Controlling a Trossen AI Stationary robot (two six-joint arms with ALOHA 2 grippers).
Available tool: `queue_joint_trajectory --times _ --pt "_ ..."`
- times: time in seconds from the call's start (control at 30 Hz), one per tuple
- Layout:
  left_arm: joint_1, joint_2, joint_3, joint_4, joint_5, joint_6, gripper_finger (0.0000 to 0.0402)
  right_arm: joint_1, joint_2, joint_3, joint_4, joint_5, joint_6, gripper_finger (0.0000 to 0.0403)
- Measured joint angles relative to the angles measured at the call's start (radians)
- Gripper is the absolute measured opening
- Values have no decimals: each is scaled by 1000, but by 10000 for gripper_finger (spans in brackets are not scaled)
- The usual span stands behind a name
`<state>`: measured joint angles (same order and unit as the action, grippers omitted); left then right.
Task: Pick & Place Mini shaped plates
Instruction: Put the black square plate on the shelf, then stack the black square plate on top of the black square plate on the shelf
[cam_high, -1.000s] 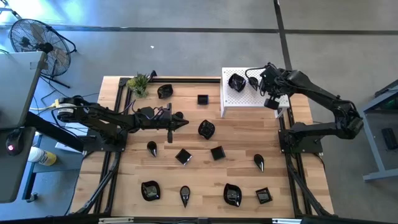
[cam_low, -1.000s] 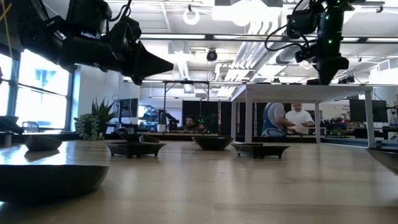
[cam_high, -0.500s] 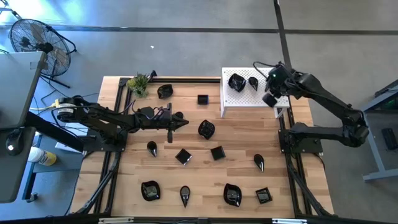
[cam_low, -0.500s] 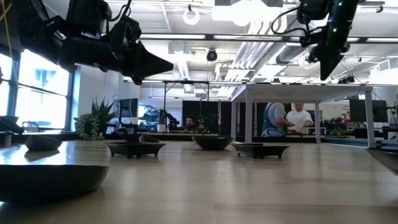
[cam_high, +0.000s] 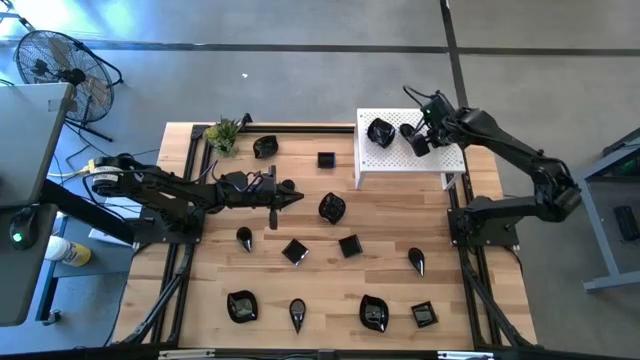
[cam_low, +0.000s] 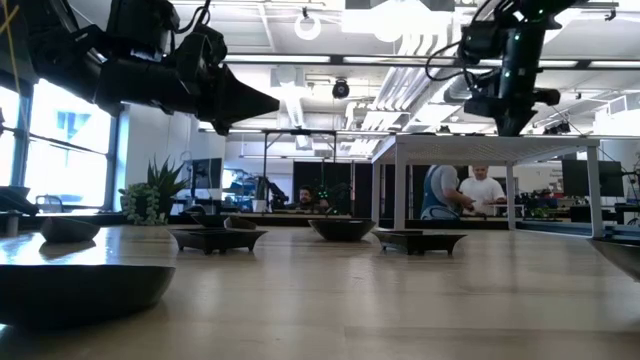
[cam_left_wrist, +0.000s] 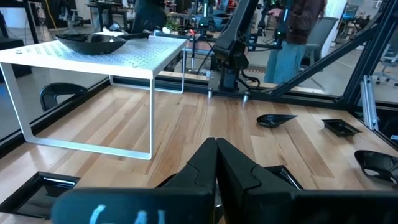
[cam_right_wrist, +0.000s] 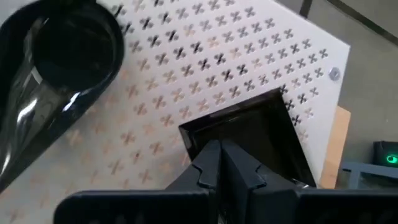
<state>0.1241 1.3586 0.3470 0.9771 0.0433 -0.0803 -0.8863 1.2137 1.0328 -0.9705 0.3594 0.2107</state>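
My right gripper is up over the white platform at the far right side of the table. Its two fingers are pressed tight together, and I am not holding anything in them. In my right wrist view a square black plate lies on the white platform just past my fingertips, and a teardrop plate lies a little way off from it on the same platform. From above I can see a rounded wavy plate on the platform too, beside my right gripper. My left gripper hangs over the middle of the table, near the left side, with its fingers closed and nothing in them. The other little black plates are spread out on the wood. There is a wavy plate just beside my left gripper, a small square plate near the far edge, two square ones in the middle, and more along the near edge. A small green plant stands in the far left corner.
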Motion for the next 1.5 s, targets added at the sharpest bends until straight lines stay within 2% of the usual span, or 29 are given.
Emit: queue_joint_trajectory --times 0.5,0.67,0.83,0.93,1.07,1.2,1.33,1.5 --pt "0 0 0 0 2 -3 1 1 -6 0 36 -50 -41 1" --pt "0 0 0 0 2 -3 1 5 -16 40 5 -84 -54 1" --pt "0 0 0 0 2 -3 1 7 -75 101 -12 -83 -65 2" --pt "0 0 0 0 0 -3 1 42 -153 93 -5 -141 -105 1" --pt "0 0 0 2 0 -3 1 163 -282 -6 73 -221 -92 0" --pt "0 0 0 22 -1 -3 1 342 -401 -147 227 -225 -15 0" --pt "0 0 0 26 -1 -3 1 533 -470 -287 368 -176 68 0" --pt "0 0 0 25 -2 10 1 768 -466 -405 489 -70 157 0"
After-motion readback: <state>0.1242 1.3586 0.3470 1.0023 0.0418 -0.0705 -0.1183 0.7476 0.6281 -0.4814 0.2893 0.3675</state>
